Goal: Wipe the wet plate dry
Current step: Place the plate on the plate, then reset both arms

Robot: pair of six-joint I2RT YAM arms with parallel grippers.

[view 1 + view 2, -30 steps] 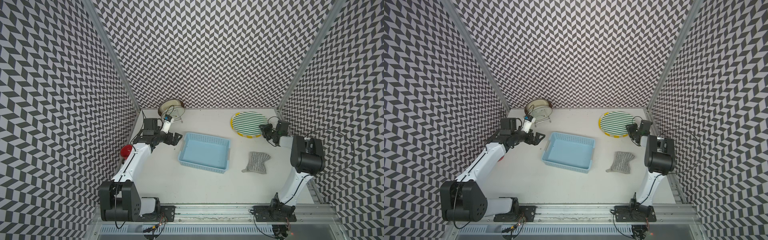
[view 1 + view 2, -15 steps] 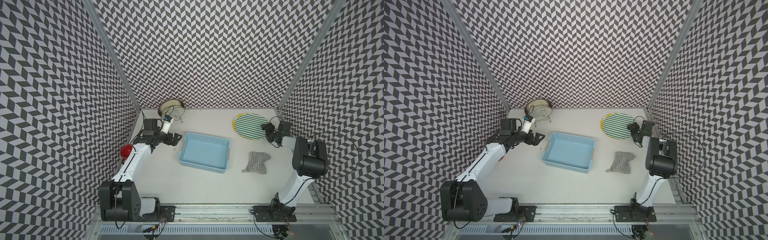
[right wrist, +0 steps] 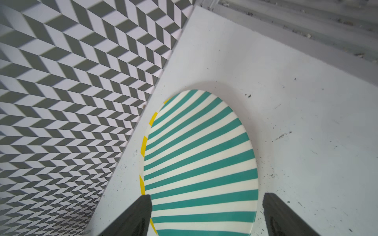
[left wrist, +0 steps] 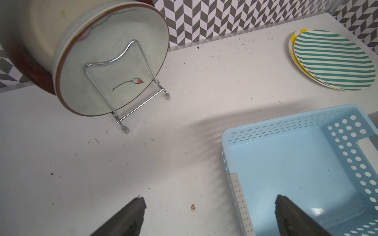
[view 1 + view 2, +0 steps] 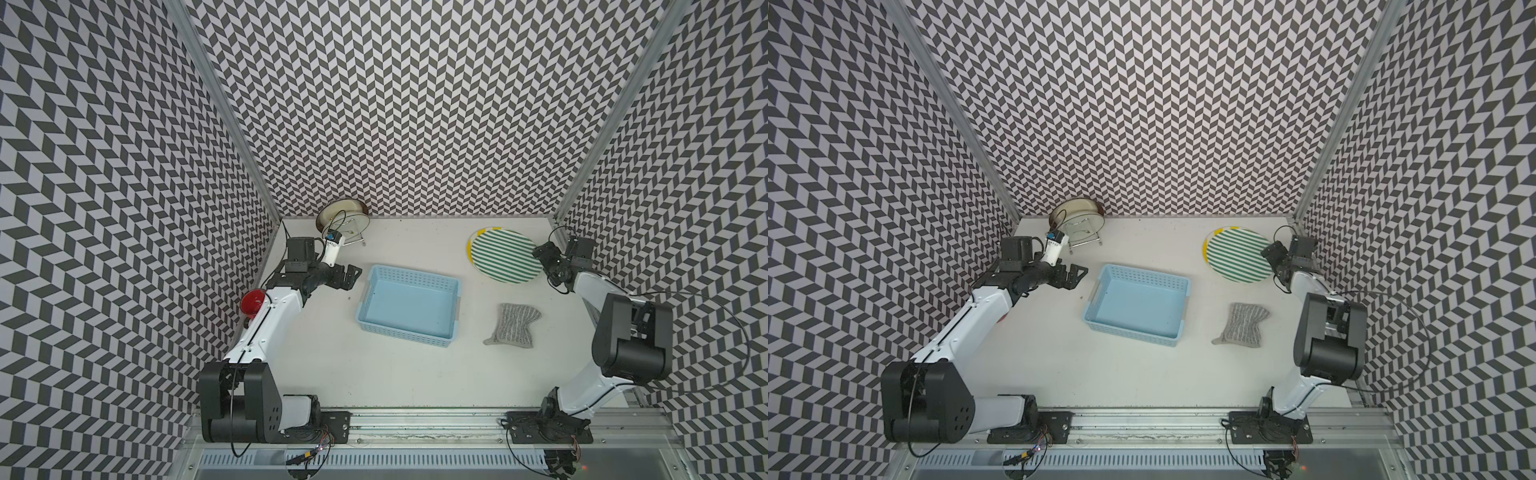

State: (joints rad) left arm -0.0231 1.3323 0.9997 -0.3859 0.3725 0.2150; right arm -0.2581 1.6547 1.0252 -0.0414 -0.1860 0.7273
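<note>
A round, smooth plate (image 5: 505, 255) with green and white stripes is seen lying flat on the white table (image 5: 395, 374), right of centre in both top views, close to the back wall. It is stacked on a second plate (image 5: 471, 248), of which only a yellow and white crescent is shown. The right gripper (image 3: 207, 202) is held over the striped plate's right rim. Its dark, ridged fingers (image 3: 143, 210) are spread wide and nothing is clasped between them. In the right wrist view the near rim of the plate is cut off by the frame. A grey, ribbed cloth (image 5: 513, 325) is seen crumpled below the plate in both top views, apart from it. A pale blue plastic basket (image 5: 409, 275), rectangular with perforated walls, is set at the centre. The left gripper (image 4: 210, 200) is held just left of the basket, its jaws fully parted and nothing held; only the fingertips are shown in the left wrist view. A bent chrome wire rack (image 4: 141, 108) is placed at the back, left of centre, with a speckled, brown-rimmed dish (image 4: 114, 61) stood nearly upright in it. A larger cream dish (image 4: 41, 30) behind is partly hidden. A red round object (image 5: 252, 301) at the left is half covered by the arm and cannot be identified.
</note>
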